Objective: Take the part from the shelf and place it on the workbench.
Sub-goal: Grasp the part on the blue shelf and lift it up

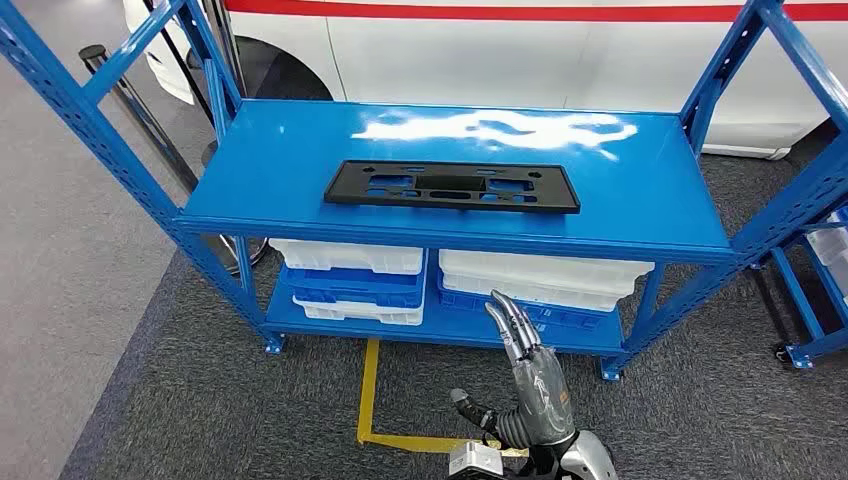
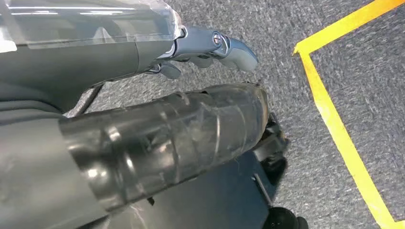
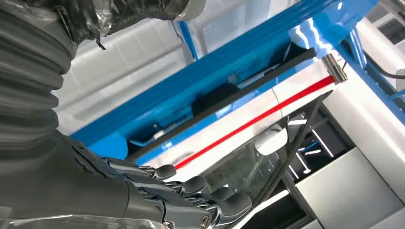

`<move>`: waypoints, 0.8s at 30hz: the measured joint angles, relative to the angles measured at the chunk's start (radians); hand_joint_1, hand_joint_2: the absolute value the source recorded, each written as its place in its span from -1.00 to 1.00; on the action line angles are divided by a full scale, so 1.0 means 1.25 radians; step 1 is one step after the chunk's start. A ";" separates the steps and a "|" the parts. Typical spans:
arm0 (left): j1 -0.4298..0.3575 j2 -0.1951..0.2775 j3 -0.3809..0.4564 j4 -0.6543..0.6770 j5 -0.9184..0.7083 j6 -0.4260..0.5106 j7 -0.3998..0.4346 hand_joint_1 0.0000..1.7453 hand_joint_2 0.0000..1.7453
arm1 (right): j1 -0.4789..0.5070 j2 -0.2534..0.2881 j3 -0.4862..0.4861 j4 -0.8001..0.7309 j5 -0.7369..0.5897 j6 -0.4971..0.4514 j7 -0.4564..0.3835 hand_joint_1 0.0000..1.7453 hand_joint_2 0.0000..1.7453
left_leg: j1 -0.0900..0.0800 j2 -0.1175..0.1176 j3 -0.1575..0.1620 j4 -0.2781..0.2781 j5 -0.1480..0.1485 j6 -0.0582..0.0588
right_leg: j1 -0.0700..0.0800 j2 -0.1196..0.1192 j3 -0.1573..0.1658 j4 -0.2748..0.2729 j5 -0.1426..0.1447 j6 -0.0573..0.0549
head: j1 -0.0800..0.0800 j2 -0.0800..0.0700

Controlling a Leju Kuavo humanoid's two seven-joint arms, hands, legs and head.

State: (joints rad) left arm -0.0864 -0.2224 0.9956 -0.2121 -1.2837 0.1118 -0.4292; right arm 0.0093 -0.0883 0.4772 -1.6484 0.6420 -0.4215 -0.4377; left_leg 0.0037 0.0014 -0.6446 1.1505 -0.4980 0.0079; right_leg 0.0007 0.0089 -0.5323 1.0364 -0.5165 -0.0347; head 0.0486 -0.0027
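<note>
The part (image 1: 452,186) is a flat black rectangular plate with cut-outs, lying in the middle of the blue shelf's top board (image 1: 280,150). My right hand (image 1: 530,385) is raised in front of the shelf, below and slightly right of the part, with its fingers stretched toward the shelf, its thumb apart, and nothing in it. In the right wrist view the part (image 3: 212,100) appears edge-on on the blue board (image 3: 267,47), beyond the right hand (image 3: 191,195). My left hand (image 2: 210,47) hangs beside my body over the grey carpet and holds nothing.
White and blue bins (image 1: 350,275) are stacked on the shelf's lower board. Behind the shelf stands a white vehicle (image 1: 500,50) with a red stripe. Yellow floor tape (image 1: 368,390) runs in front of the shelf. Another blue rack (image 1: 815,290) stands at the right.
</note>
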 joint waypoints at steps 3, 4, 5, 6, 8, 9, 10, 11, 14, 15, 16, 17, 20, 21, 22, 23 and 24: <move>-0.001 0.000 0.000 0.000 0.000 0.000 0.000 -1.00 -1.00 | 0.000 0.000 0.000 0.000 0.003 -0.002 0.001 -1.00 1.00 | -0.008 -0.001 0.019 -0.069 0.033 0.013 | 0.000 -0.001 0.012 -0.002 -0.011 0.004 | 0.001 0.000; -0.002 0.000 0.000 0.000 0.000 0.000 0.001 -1.00 -1.00 | 0.000 -0.001 -0.001 0.000 0.003 -0.002 0.002 -1.00 1.00 | -0.012 -0.001 0.023 -0.084 0.036 0.019 | -0.001 -0.001 0.017 -0.003 -0.015 0.008 | 0.000 0.000; -0.001 0.000 0.000 0.000 0.000 0.000 0.001 -1.00 -1.00 | 0.001 -0.001 -0.001 0.000 0.003 -0.003 0.004 -1.00 1.00 | -0.015 -0.001 0.025 -0.090 0.032 0.024 | -0.002 -0.001 0.020 -0.002 -0.016 0.013 | 0.000 0.000; -0.001 0.000 0.000 0.000 0.000 0.001 0.001 -1.00 -1.00 | 0.001 -0.001 -0.002 -0.001 0.004 -0.003 0.004 -1.00 1.00 | -0.015 -0.002 0.032 -0.099 0.033 0.029 | -0.002 -0.001 0.023 0.000 -0.016 0.017 | -0.001 0.000; 0.001 0.000 0.000 0.000 -0.001 0.001 0.001 -1.00 -1.00 | 0.002 -0.002 -0.004 -0.003 0.005 -0.003 0.006 -1.00 1.00 | -0.012 -0.002 0.049 -0.110 0.034 0.035 | -0.003 -0.002 0.020 0.023 -0.024 0.023 | -0.001 0.000; 0.001 0.000 0.000 0.000 -0.002 0.001 0.001 -1.00 -1.00 | 0.001 -0.003 -0.006 -0.003 0.006 -0.003 0.007 -1.00 1.00 | -0.010 -0.002 0.059 -0.114 0.032 0.039 | -0.004 -0.002 0.004 0.054 -0.036 0.026 | -0.001 0.000; -0.001 0.000 0.000 0.000 -0.003 0.001 0.001 -1.00 -1.00 | 0.001 -0.004 -0.007 -0.004 0.006 -0.003 0.007 -1.00 1.00 | -0.010 -0.002 0.066 -0.117 0.028 0.041 | -0.006 -0.002 -0.022 0.097 -0.054 0.029 | 0.000 0.000; -0.003 0.000 0.000 0.000 -0.004 0.001 0.001 -1.00 -1.00 | 0.002 -0.005 -0.009 -0.004 0.006 -0.004 0.007 -1.00 1.00 | -0.010 -0.002 0.070 -0.117 0.023 0.042 | -0.007 -0.003 -0.054 0.145 -0.072 0.032 | 0.000 0.000; -0.002 0.000 0.000 0.000 -0.005 -0.001 0.001 -1.00 -1.00 | 0.005 -0.008 -0.012 -0.004 0.009 -0.004 0.008 -1.00 1.00 | -0.009 -0.003 0.091 -0.116 0.004 0.041 | -0.012 -0.003 -0.121 0.204 -0.069 0.040 | 0.000 0.000; -0.001 0.000 0.000 0.000 -0.005 -0.001 0.001 -1.00 -1.00 | 0.006 -0.009 -0.013 -0.004 0.010 -0.004 0.008 -1.00 1.00 | -0.008 -0.004 0.102 -0.116 -0.004 0.038 | -0.014 -0.003 -0.119 0.173 -0.037 0.041 | 0.000 0.000; -0.001 -0.001 0.000 0.000 -0.005 -0.001 0.002 -1.00 -1.00 | 0.006 -0.010 -0.015 -0.004 0.012 -0.004 0.008 -1.00 1.00 | -0.008 -0.004 0.112 -0.116 -0.014 0.035 | -0.015 -0.003 -0.109 0.123 0.004 0.042 | 0.000 0.000; 0.000 -0.001 0.000 0.000 -0.005 -0.001 0.002 -1.00 -1.00 | 0.006 -0.011 -0.016 -0.004 0.013 -0.004 0.009 -1.00 1.00 | -0.007 -0.004 0.121 -0.115 -0.022 0.031 | -0.015 -0.004 -0.100 0.081 0.034 0.042 | 0.000 0.000; -0.004 -0.001 0.000 0.001 -0.005 -0.001 0.002 -1.00 -1.00 | 0.007 -0.014 -0.019 -0.004 0.017 -0.006 0.013 -1.00 1.00 | -0.008 -0.004 0.127 -0.115 -0.036 0.018 | -0.009 -0.004 -0.092 0.025 0.054 0.030 | 0.002 0.000; -0.006 -0.001 0.000 0.001 -0.005 -0.001 0.003 -1.00 -1.00 | 0.008 -0.014 -0.019 -0.004 0.018 -0.006 0.014 -1.00 1.00 | -0.008 -0.004 0.128 -0.117 -0.039 0.014 | -0.009 -0.003 -0.089 0.019 0.052 0.024 | 0.003 0.000; -0.006 -0.001 0.000 0.001 -0.005 -0.001 0.003 -1.00 -1.00 | 0.009 -0.015 -0.020 -0.005 0.019 -0.006 0.014 -1.00 1.00 | -0.008 -0.004 0.131 -0.115 -0.042 0.010 | -0.010 -0.002 -0.083 0.015 0.050 0.019 | 0.002 0.000; -0.006 -0.001 0.000 0.001 -0.005 -0.001 0.003 -1.00 -1.00 | 0.009 -0.016 -0.020 -0.005 0.021 -0.006 0.014 -1.00 1.00 | -0.007 -0.004 0.129 -0.101 -0.046 0.007 | -0.010 -0.002 -0.074 0.012 0.046 0.014 | 0.001 0.000; -0.006 -0.001 0.000 0.001 -0.005 -0.001 0.003 -1.00 -1.00 | 0.008 -0.016 -0.020 -0.006 0.022 -0.006 0.014 -1.00 1.00 | -0.006 -0.004 0.117 -0.072 -0.054 0.003 | -0.011 -0.002 -0.063 0.009 0.041 0.010 | 0.000 0.000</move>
State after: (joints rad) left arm -0.0939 -0.2241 0.9951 -0.2111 -1.2900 0.1103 -0.4256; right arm 0.0194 -0.1085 0.4525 -1.6560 0.6700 -0.4292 -0.4199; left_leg -0.0040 -0.0033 -0.4989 1.0604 -0.5658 0.0122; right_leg -0.0129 0.0067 -0.6112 1.0476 -0.4648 -0.0225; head 0.0486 -0.0027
